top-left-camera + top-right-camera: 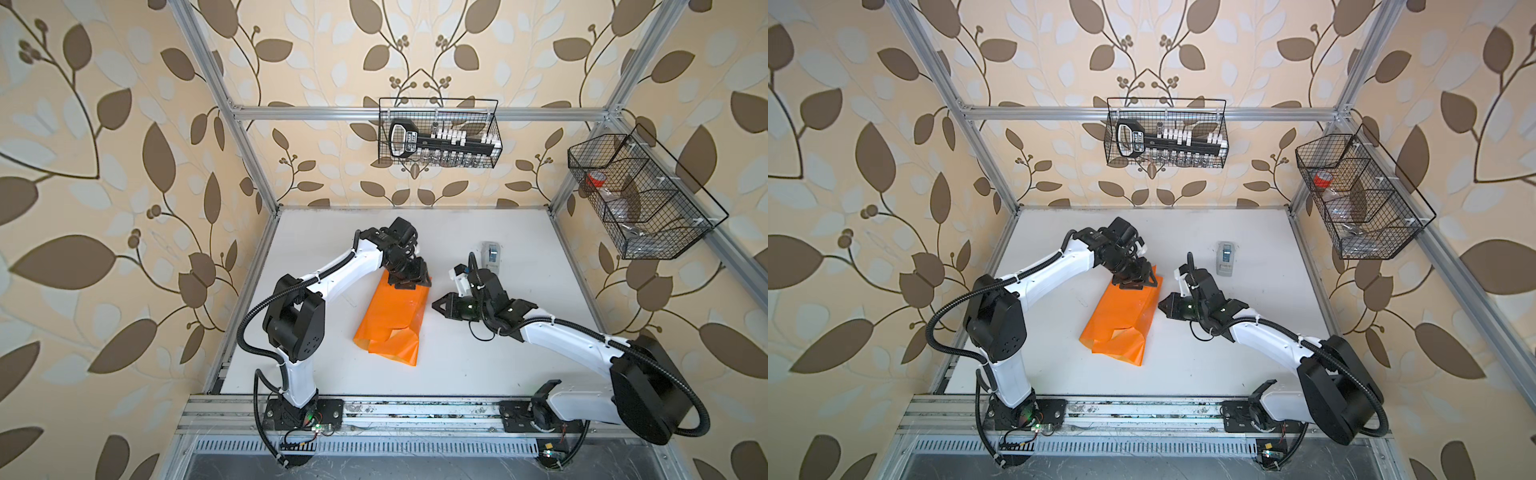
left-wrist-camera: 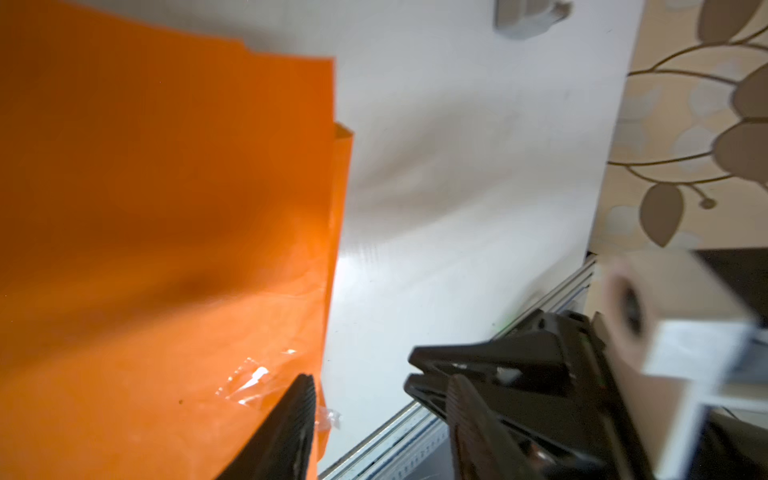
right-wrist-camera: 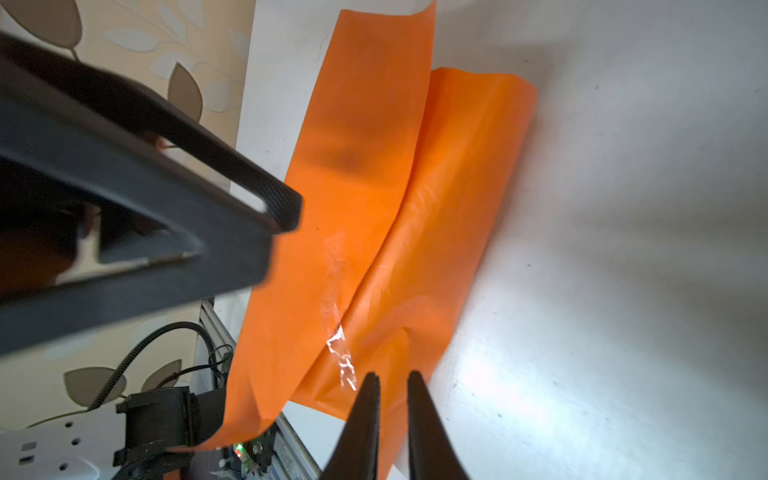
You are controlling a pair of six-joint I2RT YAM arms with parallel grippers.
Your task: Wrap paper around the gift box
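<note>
Paper (image 1: pixel 390 316): orange sheet folded over itself lengthwise. It lies near the middle of the white counter (image 1: pixel 478 365), with its long axis running from the far side toward the near rail. The near end is loose and rumpled, and one flap curls up.
Tape strip (image 3: pixel 343 361): clear and wrinkled, stuck across the overlapping edge of the paper.
Gift box: hidden in every view; nothing of it shows through the paper.
Left fingers (image 2: pixel 297 419): spread well apart over the far end of the paper, gripping nothing. One ribbed tip sits over the paper's edge just beside the tape strip; whether it touches cannot be told.
Right fingers (image 3: pixel 368 415): a narrow slit apart, with nothing between them. They point at the paper's right-hand edge and sit just beside it in both top views.
Tape dispenser (image 1: pixel 491 254): small and grey-white, standing on the counter beyond the right arm, well apart from the paper.
Back basket (image 1: pixel 496 133): black wire, hung on the rear rail, holding a black-and-white tool set.
Side basket (image 1: pixel 681 253): black wire, hung on the right-hand frame, divided into compartments.
</note>
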